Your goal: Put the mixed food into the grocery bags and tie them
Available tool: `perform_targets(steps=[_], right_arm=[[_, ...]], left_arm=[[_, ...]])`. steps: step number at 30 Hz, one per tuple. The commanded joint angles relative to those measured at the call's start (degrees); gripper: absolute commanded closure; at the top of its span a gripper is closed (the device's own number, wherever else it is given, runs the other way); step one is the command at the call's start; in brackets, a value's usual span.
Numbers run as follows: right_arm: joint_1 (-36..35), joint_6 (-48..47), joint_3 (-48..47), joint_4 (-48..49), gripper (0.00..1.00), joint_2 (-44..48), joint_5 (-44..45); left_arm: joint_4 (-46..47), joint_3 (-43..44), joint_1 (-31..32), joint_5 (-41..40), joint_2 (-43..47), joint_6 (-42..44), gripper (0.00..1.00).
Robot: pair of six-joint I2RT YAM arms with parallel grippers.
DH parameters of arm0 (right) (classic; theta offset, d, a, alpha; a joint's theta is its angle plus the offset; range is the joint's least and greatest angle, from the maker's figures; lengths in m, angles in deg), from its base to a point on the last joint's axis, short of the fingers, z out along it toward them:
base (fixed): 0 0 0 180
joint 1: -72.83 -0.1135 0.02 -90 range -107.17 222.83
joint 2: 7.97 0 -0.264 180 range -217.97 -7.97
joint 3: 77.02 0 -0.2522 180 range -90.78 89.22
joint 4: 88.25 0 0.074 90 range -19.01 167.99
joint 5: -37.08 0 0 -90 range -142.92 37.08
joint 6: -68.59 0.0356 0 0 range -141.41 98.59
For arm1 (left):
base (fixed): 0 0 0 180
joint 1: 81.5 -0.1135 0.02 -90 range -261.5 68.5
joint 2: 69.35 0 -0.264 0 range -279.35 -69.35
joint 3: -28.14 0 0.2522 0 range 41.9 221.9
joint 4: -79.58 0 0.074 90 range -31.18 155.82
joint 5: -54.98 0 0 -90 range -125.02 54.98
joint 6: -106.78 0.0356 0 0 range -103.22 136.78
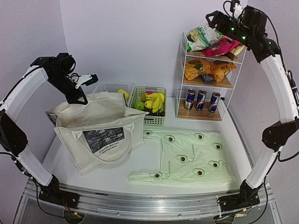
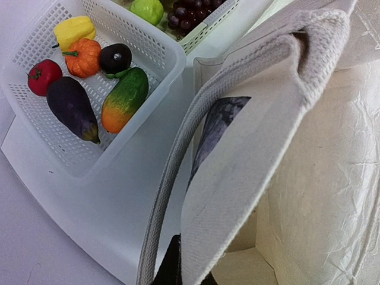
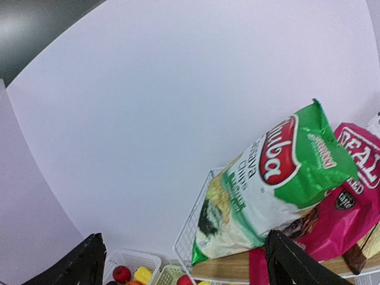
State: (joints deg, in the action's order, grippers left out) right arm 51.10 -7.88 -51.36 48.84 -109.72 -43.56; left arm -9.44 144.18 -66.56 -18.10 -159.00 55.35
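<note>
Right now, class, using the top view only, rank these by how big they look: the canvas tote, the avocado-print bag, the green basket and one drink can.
1. canvas tote and avocado-print bag: they look about alike, too close to rank.
2. green basket.
3. drink can, smallest.

You can read "Claude Monet Nymphéas" under the dark panel on the canvas tote [image 1: 93, 122], left of the wire rack [image 1: 196, 115]. On the rack's top shelf, the green-white packet [image 3: 267, 178] shows "…uba" in a red oval; the pink packet [image 3: 356, 199] reads "REAL".
</note>
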Motion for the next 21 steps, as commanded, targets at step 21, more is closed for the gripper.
perform_targets(steps=[21], right_arm=[[14.7, 9.0, -10.9, 22.0, 0.17, -17.9, -8.9]], left_arm=[[1.8, 0.2, -0.1, 6.6, 5.0, 1.0, 1.00]])
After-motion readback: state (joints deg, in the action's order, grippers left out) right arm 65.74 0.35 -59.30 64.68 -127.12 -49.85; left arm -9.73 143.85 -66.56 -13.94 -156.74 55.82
